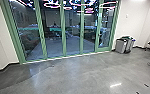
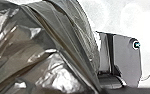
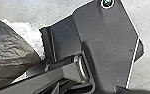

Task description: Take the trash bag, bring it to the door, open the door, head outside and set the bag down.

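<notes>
The trash bag (image 2: 48, 47), beside the robot's base, is judged to have been picked up; whether either claw is clamped on it cannot be told. At the floor's (image 1: 78, 75) far edge, the glass door (image 1: 64, 40) appears closed; opening, exit and set-down are left.

Both wrist cameras of a Galaxea R1 robot face its wide dark plate (image 3: 106, 42), a round fitting (image 3: 107, 2) at one corner, with a jointed bar (image 3: 44, 78) alongside in the right wrist view.

high forward-down view, wrist close-ups, shared trash bag (image 2: 48, 46)
</notes>
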Controlling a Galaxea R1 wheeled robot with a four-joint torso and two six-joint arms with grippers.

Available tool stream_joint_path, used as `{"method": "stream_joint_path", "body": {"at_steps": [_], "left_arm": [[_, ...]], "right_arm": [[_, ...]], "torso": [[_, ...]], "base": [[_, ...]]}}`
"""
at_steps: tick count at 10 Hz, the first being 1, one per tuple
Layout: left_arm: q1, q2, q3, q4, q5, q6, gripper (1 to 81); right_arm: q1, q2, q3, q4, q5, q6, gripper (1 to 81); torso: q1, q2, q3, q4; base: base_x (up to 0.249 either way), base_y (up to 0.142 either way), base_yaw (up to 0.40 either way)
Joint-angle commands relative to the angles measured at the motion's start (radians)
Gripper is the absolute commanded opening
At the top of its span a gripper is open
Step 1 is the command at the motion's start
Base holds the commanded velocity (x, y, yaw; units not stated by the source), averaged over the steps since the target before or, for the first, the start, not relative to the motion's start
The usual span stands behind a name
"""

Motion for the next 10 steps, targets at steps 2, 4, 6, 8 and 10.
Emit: {"method": "stream_joint_path", "body": {"at_steps": [2,4,6,8,10], "left_arm": [[-0.067,-0.015,0.0,0.0,0.071,0.007,1.0],[-0.067,-0.015,0.0,0.0,0.071,0.007,1.0],[-0.067,-0.017,0.0,-0.001,0.073,0.007,1.0],[-0.067,-0.017,0.0,-0.001,0.073,0.007,1.0],[-0.067,-0.017,0.0,-0.001,0.073,0.007,1.0]], "right_arm": [[0.045,0.0,0.003,-0.009,-0.055,0.001,81.1],[0.045,0.0,0.003,-0.011,-0.055,0.001,81.1],[0.045,0.0,0.003,-0.011,-0.055,0.001,81.1],[0.045,0.0,0.003,-0.011,-0.055,0.001,81.1],[0.046,0.0,0.003,-0.011,-0.054,0.001,81.1]], "torso": [[0.0,0.0,0.0,0.0],[0.0,0.0,0.0,0.0],[0.0,0.0,0.0,0.0],[0.0,0.0,0.0,0.0],[0.0,0.0,0.0,0.0]], "base": [[0.0,0.0,-0.321],[0.0,0.0,-0.263],[0.0,0.0,-0.186],[0.0,0.0,-0.169],[0.0,0.0,-0.165]]}}
